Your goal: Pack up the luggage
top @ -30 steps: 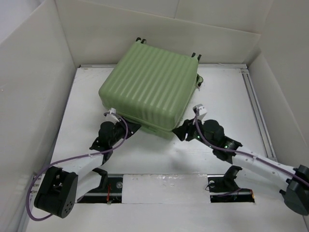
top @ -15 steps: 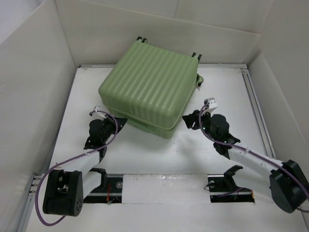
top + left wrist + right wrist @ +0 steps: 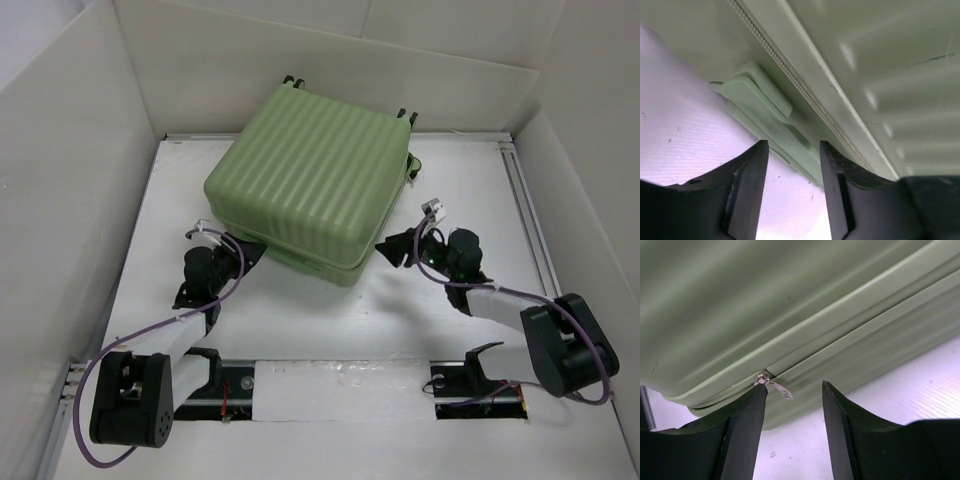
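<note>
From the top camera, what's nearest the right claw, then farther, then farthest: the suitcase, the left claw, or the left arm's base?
1. The luggage, its front corner left of the right claw.
2. The left claw, at the front's other end.
3. The left arm's base, bottom left.

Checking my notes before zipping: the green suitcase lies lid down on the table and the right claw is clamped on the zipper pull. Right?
No: the right wrist view shows the right claw open, the zipper pull hanging free just ahead of it, not gripped. The suitcase does lie lid down on the table.
</note>
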